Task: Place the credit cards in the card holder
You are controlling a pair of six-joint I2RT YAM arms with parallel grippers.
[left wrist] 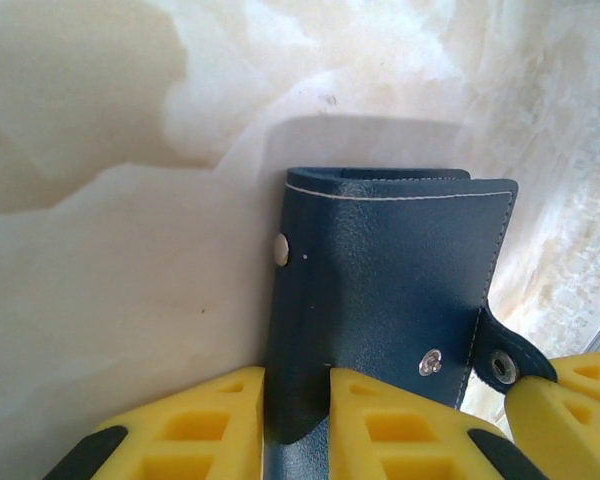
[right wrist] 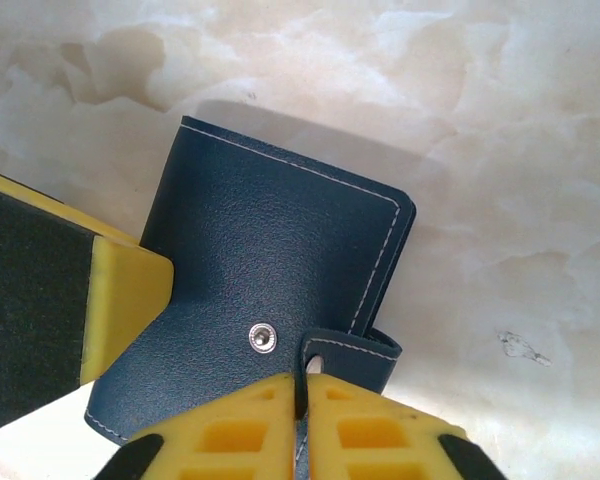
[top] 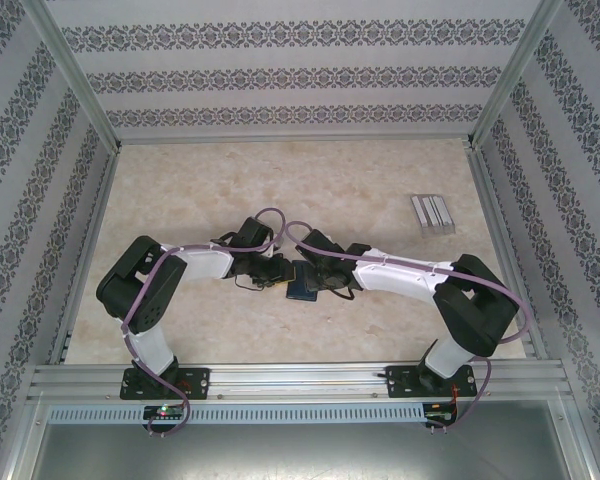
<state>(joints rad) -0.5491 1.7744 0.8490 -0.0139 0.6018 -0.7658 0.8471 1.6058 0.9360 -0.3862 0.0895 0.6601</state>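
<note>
The navy card holder [top: 302, 291] lies closed on the marble table between both arms. In the left wrist view the card holder [left wrist: 390, 280] shows a snap stud on its cover. My left gripper [left wrist: 298, 385] is shut on its near left edge, with navy cover filling the narrow gap between the yellow fingers. In the right wrist view my right gripper [right wrist: 302, 385] is shut on the clasp tab [right wrist: 355, 350] of the card holder [right wrist: 270, 260], beside the snap stud. From above, the left gripper [top: 278, 272] and right gripper [top: 315, 278] meet over the case. The credit cards are in the rack at the right of the table.
A clear plastic slotted rack [top: 432, 213] stands at the back right of the table [top: 200, 190]. Patterned walls and metal rails enclose the table on three sides. The other arm's yellow finger [right wrist: 120, 300] presses close at the holder's left side.
</note>
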